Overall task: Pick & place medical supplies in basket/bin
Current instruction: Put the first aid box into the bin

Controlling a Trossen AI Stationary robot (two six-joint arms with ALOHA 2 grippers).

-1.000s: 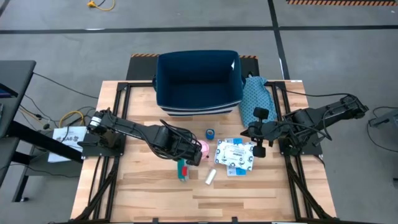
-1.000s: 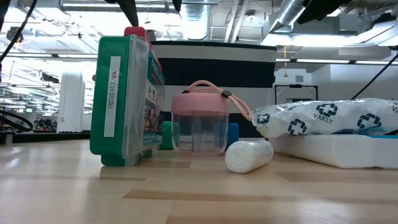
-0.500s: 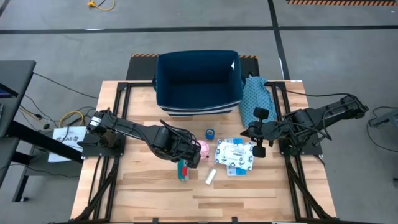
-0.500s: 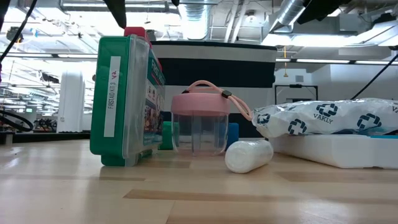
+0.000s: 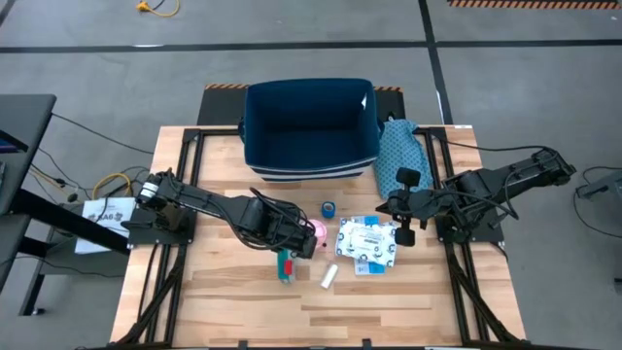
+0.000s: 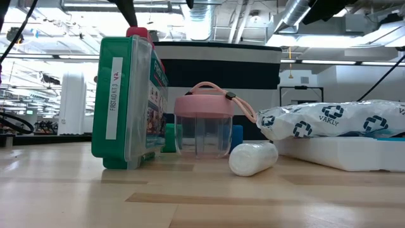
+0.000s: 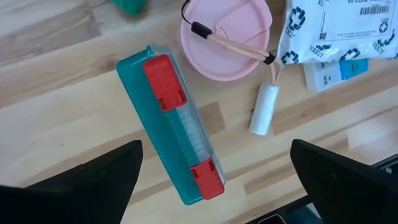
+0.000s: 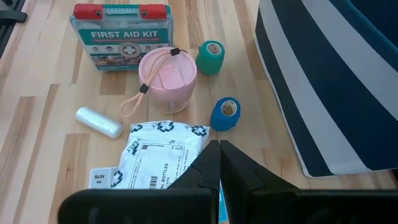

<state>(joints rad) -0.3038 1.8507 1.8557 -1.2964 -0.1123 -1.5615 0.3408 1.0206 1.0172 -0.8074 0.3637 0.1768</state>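
Note:
A teal first aid kit (image 7: 177, 130) with red latches stands on its narrow edge on the table (image 6: 126, 101). My left gripper (image 7: 216, 146) hovers above it, open wide, a finger on either side, touching nothing. Behind the kit stand a pink round container (image 8: 168, 74), a teal tape roll (image 8: 210, 57) and a blue tape roll (image 8: 225, 113). A small white tube (image 6: 253, 158) and white-blue printed packets (image 5: 367, 241) lie flat. My right gripper (image 8: 219, 146) is shut, above the packets' right edge. The navy bin (image 5: 309, 126) stands at the far edge.
A teal dotted cloth (image 5: 398, 156) lies beside the bin's right wall. Bare wood (image 5: 321, 311) stretches along the table's near side. Black frame rails (image 5: 175, 194) run along both sides of the table under the arms.

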